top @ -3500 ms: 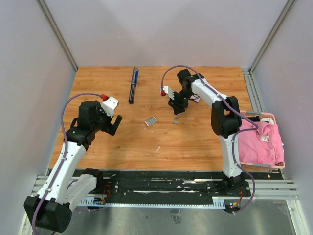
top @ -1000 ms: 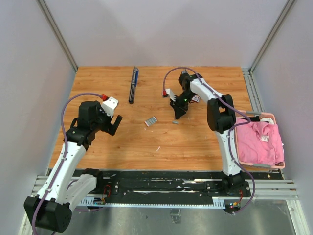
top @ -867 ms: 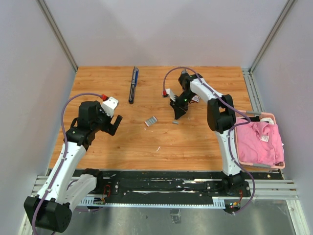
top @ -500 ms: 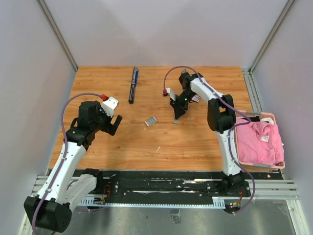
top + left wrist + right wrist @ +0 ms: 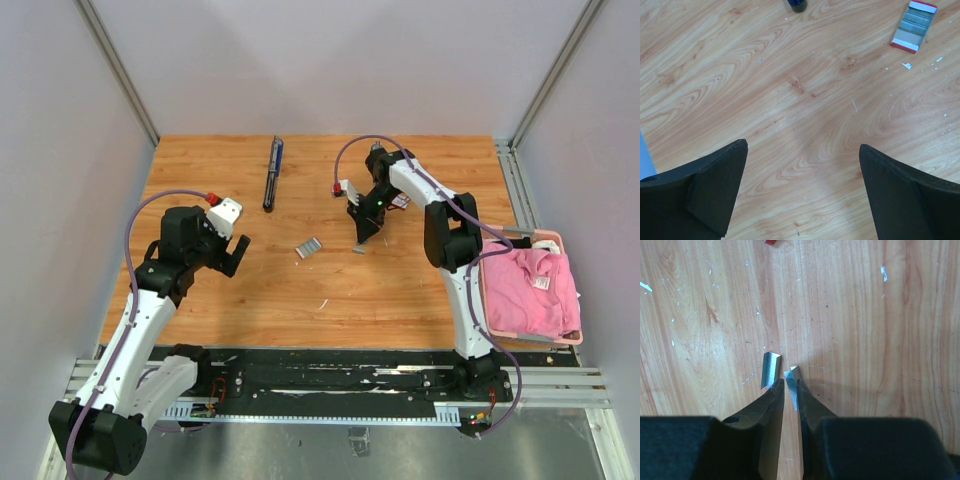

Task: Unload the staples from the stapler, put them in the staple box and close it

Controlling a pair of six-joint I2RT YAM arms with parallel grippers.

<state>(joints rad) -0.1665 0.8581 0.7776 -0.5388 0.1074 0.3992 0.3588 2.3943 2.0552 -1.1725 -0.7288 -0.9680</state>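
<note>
Left white-and-black jointed arm: elbow bent, wrist tilted downward. Its black two-finger gripper: fingers spread wide. Right white-and-black jointed arm: stretched forward, wrist pointing steeply down. Its black two-finger gripper: fingers nearly together, thin slit between.

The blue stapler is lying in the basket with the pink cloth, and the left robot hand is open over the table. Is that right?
Not quite. The top view shows the blue stapler lying on the wooden table near its far edge, not in the basket. The pink cloth is in there. The left gripper is open over the table.
</note>
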